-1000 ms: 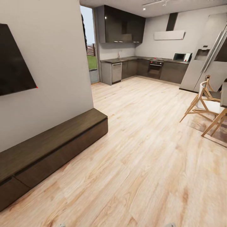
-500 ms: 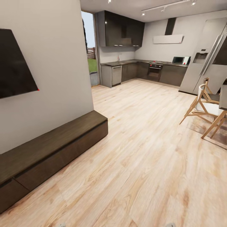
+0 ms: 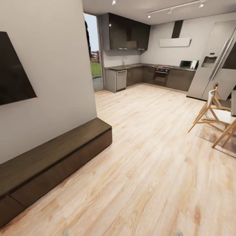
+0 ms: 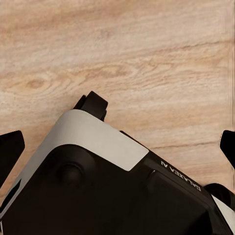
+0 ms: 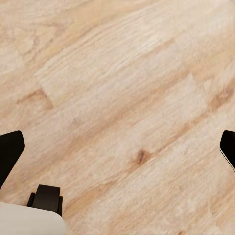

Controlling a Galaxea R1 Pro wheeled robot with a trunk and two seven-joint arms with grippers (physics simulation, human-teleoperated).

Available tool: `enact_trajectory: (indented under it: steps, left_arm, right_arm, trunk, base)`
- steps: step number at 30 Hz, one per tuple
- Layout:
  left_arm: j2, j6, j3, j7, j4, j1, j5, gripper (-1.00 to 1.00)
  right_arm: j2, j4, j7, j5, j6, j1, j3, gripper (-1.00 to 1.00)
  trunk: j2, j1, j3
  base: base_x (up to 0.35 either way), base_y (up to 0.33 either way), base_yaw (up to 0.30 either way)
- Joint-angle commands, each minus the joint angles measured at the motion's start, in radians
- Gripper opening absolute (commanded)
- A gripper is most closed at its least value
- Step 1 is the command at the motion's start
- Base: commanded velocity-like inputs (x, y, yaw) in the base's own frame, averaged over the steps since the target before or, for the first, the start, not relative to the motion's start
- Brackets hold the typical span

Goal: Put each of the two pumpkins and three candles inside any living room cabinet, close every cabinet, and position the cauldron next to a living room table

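While head view shows closed cabinet (image 3: 55, 157) along wall, wrist views show floor; both jaws wide apart, empty.

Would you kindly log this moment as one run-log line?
phase: in transit | left gripper: open, empty | right gripper: open, empty | cabinet: closed, along left wall | chairs: right

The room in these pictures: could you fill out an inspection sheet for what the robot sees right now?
Surface: pale wood floor, bare where visible.
Job's things: low dark cabinet along the wall, fronts look shut; pumpkins, candles, cauldron: nothing seen.
Clutter: nothing seen.
End effectors: left end effector and right end effector both open, fingertips wide apart, holding nothing, above the floor.
Cables: nothing seen.
Surroundings: dark screen on the wall, kitchen units beyond, fridge, wooden chairs at right.
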Motion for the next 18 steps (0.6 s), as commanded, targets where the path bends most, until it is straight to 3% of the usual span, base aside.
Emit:
enact_trajectory:
  steps: [1, 18]
  left_arm:
    - [0.0, 0.0, 0.0, 0.0, 0.0, 0.0, 0.0, 1.0]
    - [-0.001, 0.0, 0.0, 0.0, 0.0, 0.0, 0.0, 1.0]
  right_arm:
    - [0.0, 0.0, 0.0, 0.0, 0.0, 0.0, 0.0, 1.0]
    - [0.0, 0.0, 0.001, 0.001, -0.003, 0.006, 0.0, 1.0]
  trunk:
    - [0.0, 0.0, 0.0]
    - [0.0, 0.0, 0.014]
  base:
    - [0.326, 0.0, 0.0]
    - [0.329, -0.014, 0.0]
